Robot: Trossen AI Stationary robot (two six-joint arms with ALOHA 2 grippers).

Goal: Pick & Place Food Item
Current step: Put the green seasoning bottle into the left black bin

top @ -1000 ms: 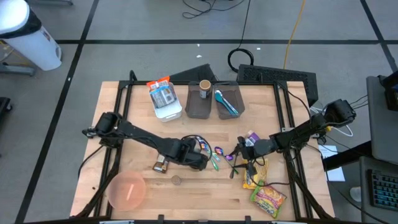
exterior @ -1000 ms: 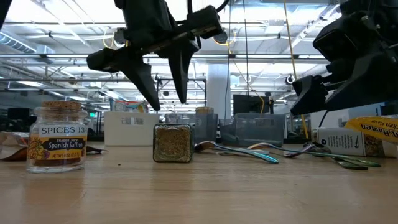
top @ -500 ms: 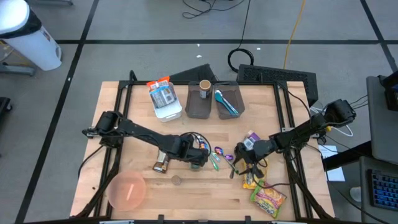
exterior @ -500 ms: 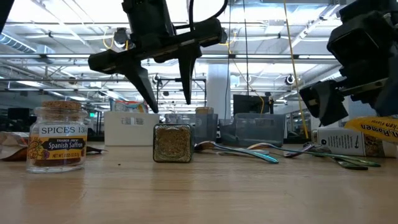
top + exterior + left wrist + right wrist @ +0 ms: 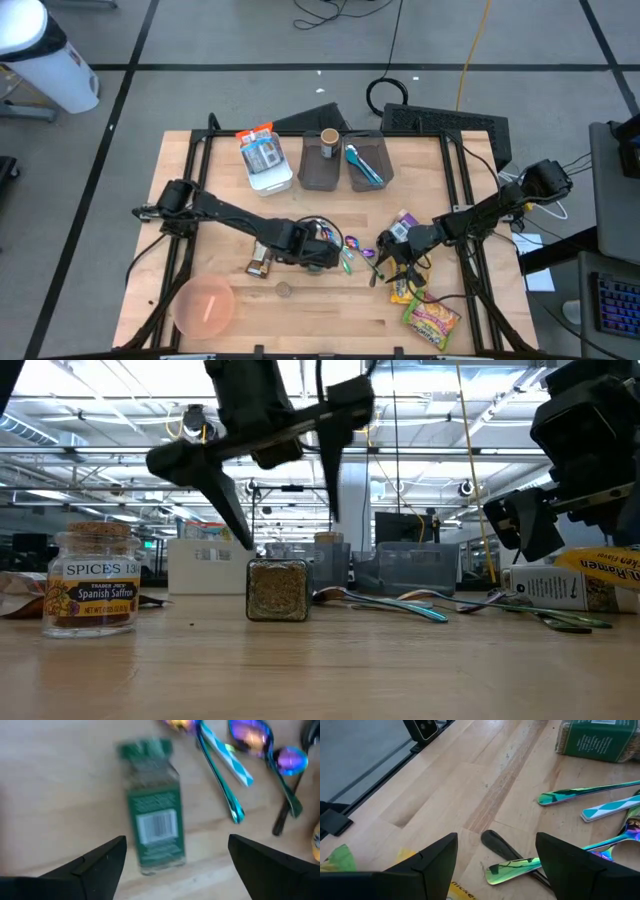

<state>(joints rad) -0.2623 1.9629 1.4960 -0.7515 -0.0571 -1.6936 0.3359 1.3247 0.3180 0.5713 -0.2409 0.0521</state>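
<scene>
High view. The wooden surface carries both arms. The left claw lies low near the middle, over a spot just beside a cluster of iridescent spoons. The right claw sits on the other side of the same spoons, next to a yellow ramen packet. A saffron jar and a pink bowl stand toward the left front; a white container and two grey bins line the far edge.

Low view. The left claw hangs above a square herb jar, its two fingers spread wide apart and not touching the jar, which lies on its side on the surface. The saffron jar stands well to one side. The right claw hovers above the spoons and a carton.

Left wrist view. The herb jar, green-capped and green-labelled, sits free between the parted fingers; teal and purple spoons lie beside it.

Right wrist view. The right claw's fingers stand apart, holding nothing, over a dark utensil handle and the spoons; the herb jar lies beyond.
</scene>
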